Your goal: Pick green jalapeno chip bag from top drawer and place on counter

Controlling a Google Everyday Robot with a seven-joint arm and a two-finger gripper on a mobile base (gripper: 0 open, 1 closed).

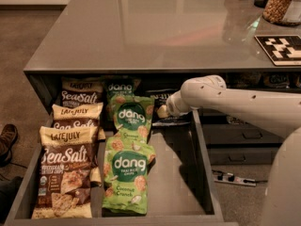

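The top drawer (181,173) stands pulled out below the counter (155,27). The green jalapeno chip bag (172,121), dark and nearly black, lies at the drawer's back right, partly under the counter edge and partly hidden by my arm. My white arm (235,102) reaches in from the right. My gripper (162,111) is at the back of the drawer, right at the dark bag, just right of the rear green "dang" bag (133,117).
Brown-and-cream "Sea Salt" bags (66,173) fill the drawer's left side. Another "dang" bag (126,175) lies in the front middle. A marker tile (282,48) and a jar (281,4) sit on the counter's right. A shoe (7,140) is on the floor at left.
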